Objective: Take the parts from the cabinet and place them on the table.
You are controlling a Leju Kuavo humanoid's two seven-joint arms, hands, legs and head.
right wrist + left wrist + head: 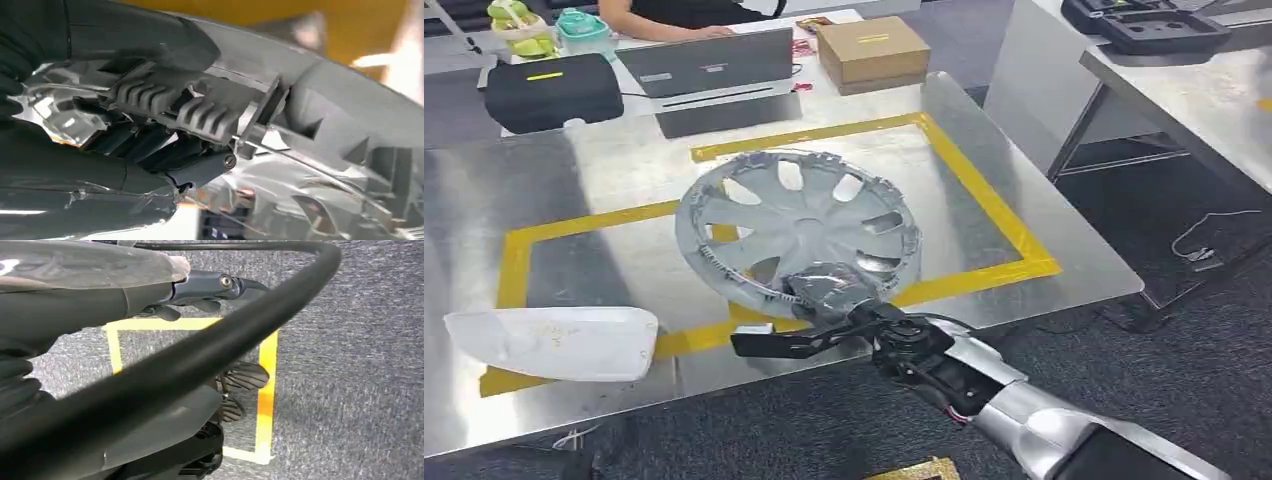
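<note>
A silver hubcap [799,225] lies tilted on the steel table [1024,190], inside the yellow tape rectangle [994,200]. My right hand [829,295] reaches in from the table's near edge and grips the hubcap's near rim. In the right wrist view its fingers [165,100] curl over the ribbed back of the hubcap [340,115]. A white curved part [554,342] rests on the table at the near left, across the tape line. My left hand [150,295] hangs over grey carpet, its fingers extended and holding nothing, with a black cable crossing in front of it.
At the table's far edge stand a laptop [709,65], a cardboard box [871,50] and a black case [552,92], with a person [674,15] seated behind. Another steel table [1194,100] stands at the right. Yellow tape [265,390] marks the floor.
</note>
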